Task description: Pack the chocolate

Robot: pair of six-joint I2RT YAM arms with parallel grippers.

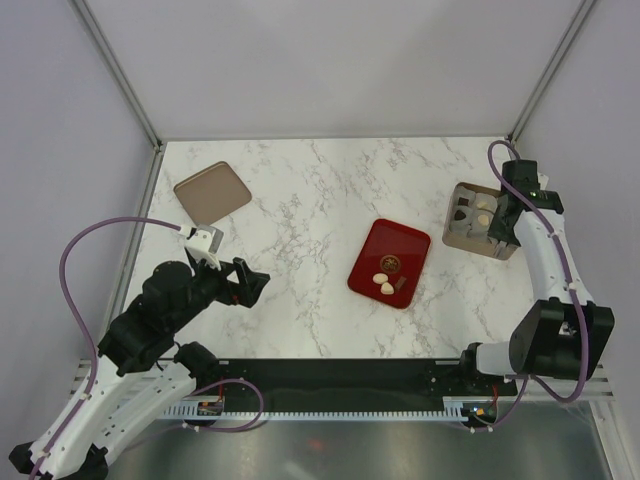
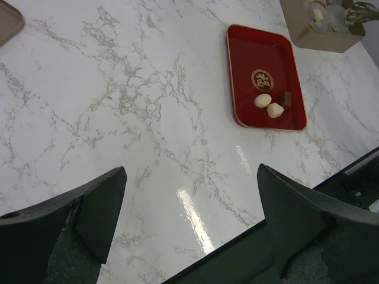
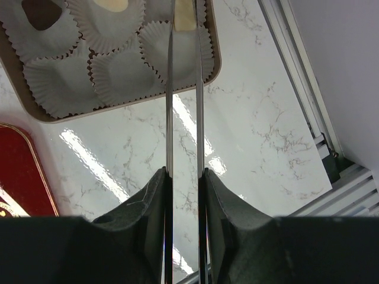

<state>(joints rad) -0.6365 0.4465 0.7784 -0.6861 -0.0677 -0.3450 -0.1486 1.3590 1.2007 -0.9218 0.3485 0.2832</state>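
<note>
The red tray (image 1: 405, 240) lies mid-table and holds two cream chocolates (image 1: 384, 283) and a dark brown chocolate (image 1: 401, 283). They also show in the left wrist view: the cream pair (image 2: 269, 105) and the dark one (image 2: 286, 98). The tan box (image 1: 462, 238) at the right holds white paper cups, some filled. My right gripper (image 1: 497, 228) hovers over it. Its thin metal blades (image 3: 184, 7) are shut on a cream chocolate (image 3: 185, 21) above a paper cup. A dark chocolate (image 3: 41, 12) sits in another cup. My left gripper (image 1: 255, 283) is open and empty, above the table at the left.
A tan lid (image 1: 212, 190) lies at the far left and shows in the left wrist view (image 2: 9, 21). The box (image 2: 323, 38) sits beyond the tray (image 2: 260, 53). The table's right edge and a metal rail (image 3: 308, 89) run close to the box (image 3: 35, 109).
</note>
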